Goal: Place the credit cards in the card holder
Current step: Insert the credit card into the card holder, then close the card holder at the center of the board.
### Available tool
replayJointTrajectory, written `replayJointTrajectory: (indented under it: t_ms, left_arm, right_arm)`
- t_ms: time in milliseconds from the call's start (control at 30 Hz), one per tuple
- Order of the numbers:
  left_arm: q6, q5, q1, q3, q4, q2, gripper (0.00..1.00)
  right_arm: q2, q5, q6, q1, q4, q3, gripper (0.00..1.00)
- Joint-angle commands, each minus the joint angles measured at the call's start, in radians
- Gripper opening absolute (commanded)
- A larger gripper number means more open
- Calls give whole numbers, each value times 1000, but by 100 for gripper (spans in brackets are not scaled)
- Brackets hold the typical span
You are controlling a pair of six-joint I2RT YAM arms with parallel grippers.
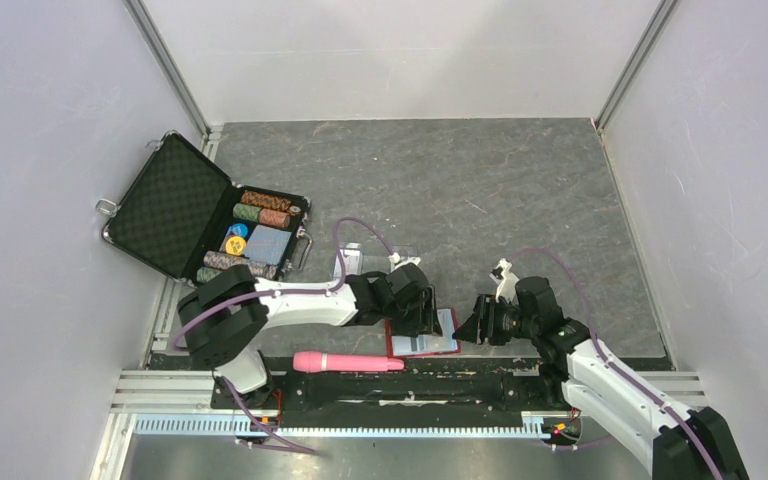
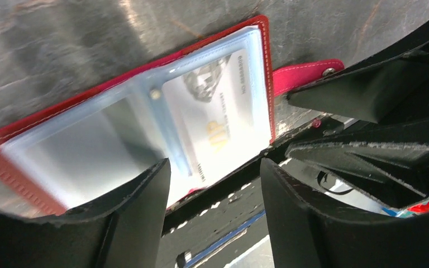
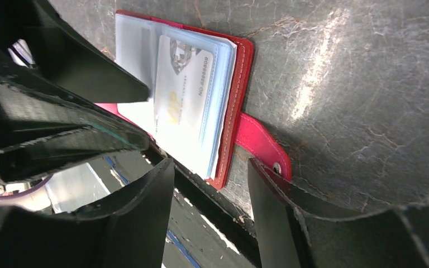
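Nearest the arm bases, one pink cylinder (image 1: 345,362) lies lengthwise on the black rail (image 1: 480,385) that borders the near edge of the counter (image 1: 520,190). Just past the rail, one card holder (image 1: 432,343) lies open and flat, with its near side along the counter edge, so there is no free margin on that side. Its cover is red with pale stitching, it contains pale blue clear sleeves (image 2: 78,151), and a red snap tab (image 3: 257,142) projects from its right side onto the counter. One credit card (image 2: 212,111) is visible in the top right-hand sleeve; it is pale grey with a gold "VIP" mark and a printed diamond. The left gripper (image 2: 215,167) hangs over the holder from the left, released, with nothing between its fingers; one finger (image 3: 98,78) reaches onto a sleeve. The right gripper (image 3: 211,164) faces it from the right, just beside the tab, also released and empty. Beyond both grippers the grey counter is open to the far wall (image 1: 400,60), except for some clear plastic just past the left gripper. At far left, one black briefcase (image 1: 175,205) stands open against the side wall, holding rows of poker chips (image 1: 265,205).
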Motion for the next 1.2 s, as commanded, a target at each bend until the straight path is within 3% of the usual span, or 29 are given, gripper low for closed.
replayJointTrajectory:
  t_ms: [0,300,533,667,833,1167]
  left_arm:
    - [73,-80,2,-2,-141,-110,68]
    - [42,23,130,-216,-64,-364,70]
    - [13,207,316,-411,61,-497,71]
    - [0,254,341,-459,131,-473,72]
    - [-56,302,341,-513,336,-371,69]
    - [-72,351,335,-482,479,-293,61]
  right_arm:
    - [19,53,-66,3,-146,41,55]
    - [33,58,-100,4,-178,103,56]
    - [46,26,-105,5,-136,121,43]
    - [60,-7,-75,14,-61,101,28]
    - [96,-24,-28,42,52,56,13]
    - [191,19,11,72,151,-29,7]
